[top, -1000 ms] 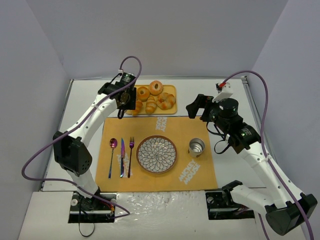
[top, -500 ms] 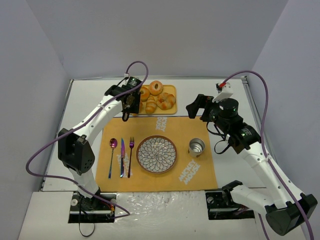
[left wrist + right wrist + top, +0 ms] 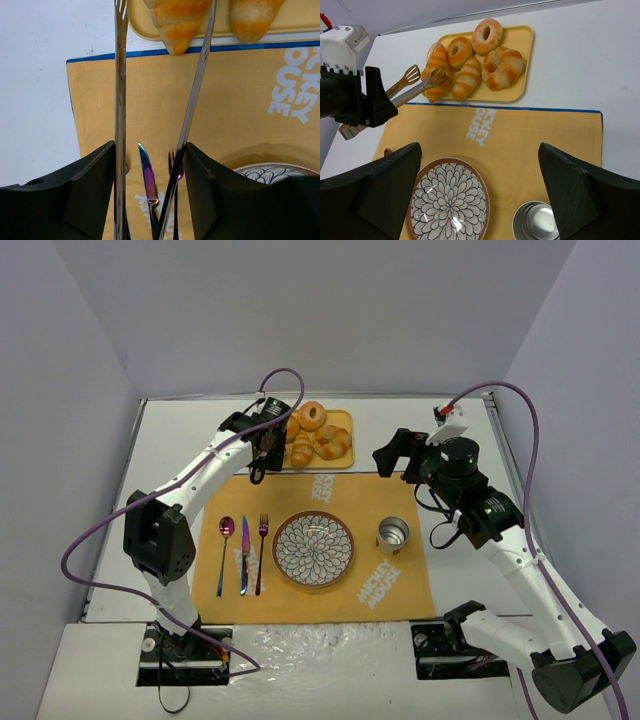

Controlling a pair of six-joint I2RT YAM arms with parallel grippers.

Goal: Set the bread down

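Note:
Two striped golden rolls, the bread, lie on a yellow tray (image 3: 522, 45): the left roll (image 3: 436, 75) and the right roll (image 3: 466, 79). My left gripper (image 3: 262, 447) is shut on metal tongs (image 3: 415, 85). The tongs are spread, with their arms either side of the left roll (image 3: 180, 20) and one tip on it. The right roll shows beside it (image 3: 255, 17) and from above (image 3: 300, 450). In the left wrist view the gripper (image 3: 150, 150) clamps both tong arms. My right gripper (image 3: 477, 165) is open and empty above the mat.
Two ring bagels (image 3: 487, 35) (image 3: 459, 51) and a knotted bun (image 3: 503, 67) share the tray. On the orange mat (image 3: 330, 490) are a patterned plate (image 3: 313, 516), a metal cup (image 3: 392, 535), and a spoon (image 3: 226, 540), knife (image 3: 243, 558) and fork (image 3: 262, 540).
My left arm has swung right toward the tray, bringing the tongs up to the left roll. The right arm has not moved.

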